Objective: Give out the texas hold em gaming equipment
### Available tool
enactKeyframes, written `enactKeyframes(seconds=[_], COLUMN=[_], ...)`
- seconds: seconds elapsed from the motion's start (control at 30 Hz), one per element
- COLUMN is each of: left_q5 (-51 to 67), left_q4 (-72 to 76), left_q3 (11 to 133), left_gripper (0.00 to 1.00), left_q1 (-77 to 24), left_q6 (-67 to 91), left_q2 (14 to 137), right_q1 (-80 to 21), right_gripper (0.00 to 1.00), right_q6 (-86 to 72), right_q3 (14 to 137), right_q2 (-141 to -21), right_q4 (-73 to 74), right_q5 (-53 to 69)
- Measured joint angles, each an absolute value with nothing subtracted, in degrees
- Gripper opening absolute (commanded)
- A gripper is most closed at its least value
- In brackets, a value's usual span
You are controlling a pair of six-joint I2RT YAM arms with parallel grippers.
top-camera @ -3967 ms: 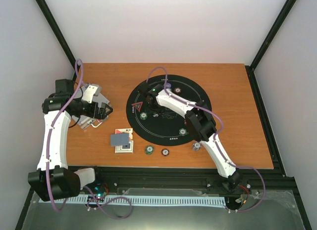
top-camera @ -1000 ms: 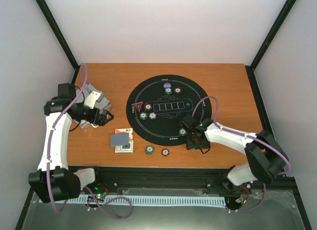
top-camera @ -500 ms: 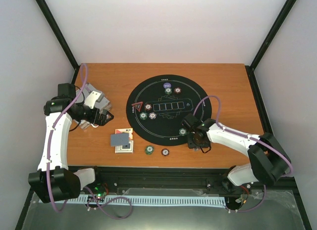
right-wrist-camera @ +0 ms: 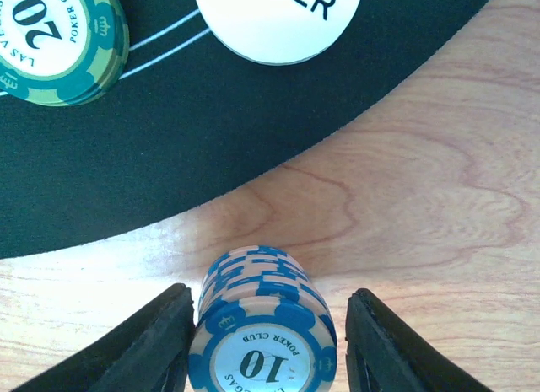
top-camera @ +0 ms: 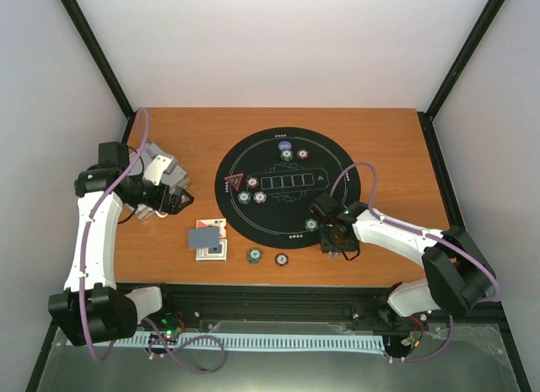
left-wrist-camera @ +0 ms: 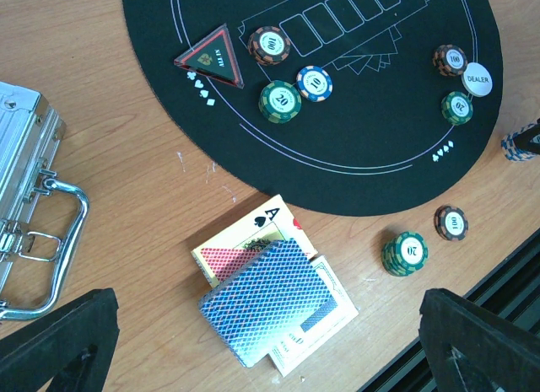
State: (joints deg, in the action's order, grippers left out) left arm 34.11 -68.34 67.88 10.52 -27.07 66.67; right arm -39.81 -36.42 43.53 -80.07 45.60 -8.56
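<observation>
Right gripper point(right-wrist-camera: 266, 295) astride the blue-white chip stack point(right-wrist-camera: 263, 329) on bare table point(right-wrist-camera: 422, 198), just off the mat point(right-wrist-camera: 211, 139) edge.
Stack top reads "10 POKER CLUB"; green chip point(right-wrist-camera: 55, 38) on the mat reads "20"; white dealer button point(left-wrist-camera: 477, 77) reads "DEALER". Right arm bent low, one finger either side of the stack; whether they clamp it cannot be told. Left gripper point(top-camera: 181, 198) spread wide, held beside the silver case point(left-wrist-camera: 25, 181).

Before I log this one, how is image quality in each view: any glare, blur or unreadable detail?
Right wrist: sharp up close, the blue chip stack readable; a bright glare patch on the wood table around it, the dealer button nearly blown white. Left wrist: evenly lit, crisp, the green 20 stack legible. Top external: soft, chip values unreadable.
</observation>
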Motion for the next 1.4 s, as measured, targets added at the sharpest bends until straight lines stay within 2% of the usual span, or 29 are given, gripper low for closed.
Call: enactKeyframes(seconds=[0.3, 0.5, 0.73, 1.07, 1.27, 1.4], left_q5=[34.09, 34.09, 34.02, 34.00, 34.02, 34.02], left_q4=[-68.34, -68.34, -68.36, -68.36, -68.42, -68.60], left_q3=[67.88, 67.90, 68.01, 68.12, 68.18, 68.71], left_gripper=[1.00, 1.00, 1.00, 1.00, 1.00, 1.00], left_q1=[10.52, 10.52, 10.52, 10.52, 10.52, 10.52], left_q6=[-27.07, -27.07, -27.07, -27.07, -27.07, -27.07], left_q2=[66.67, 66.65, 66.65, 66.65, 66.65, 66.67], right_q1=[-39.81, -39.81, -39.77, -38.17, -32.69, -28.53], right_gripper=[0.40, 0.23, 0.18, 0.18, 0.17, 0.17], right_q6=[-36.32, -36.29, -36.21, -33.17, -29.02, -26.20], right_q3=[43.53, 43.53, 45.82, 61.73, 75.48, 88.60], right_q2=[-80.07, -80.07, -80.07, -82.19, -93.97, -106.96], right_q4=[45.63, 45.60, 48.14, 52.97, 52.69, 51.64], right_q5=[-8.54, -8.54, -8.58, -10.39, -10.81, -10.37])
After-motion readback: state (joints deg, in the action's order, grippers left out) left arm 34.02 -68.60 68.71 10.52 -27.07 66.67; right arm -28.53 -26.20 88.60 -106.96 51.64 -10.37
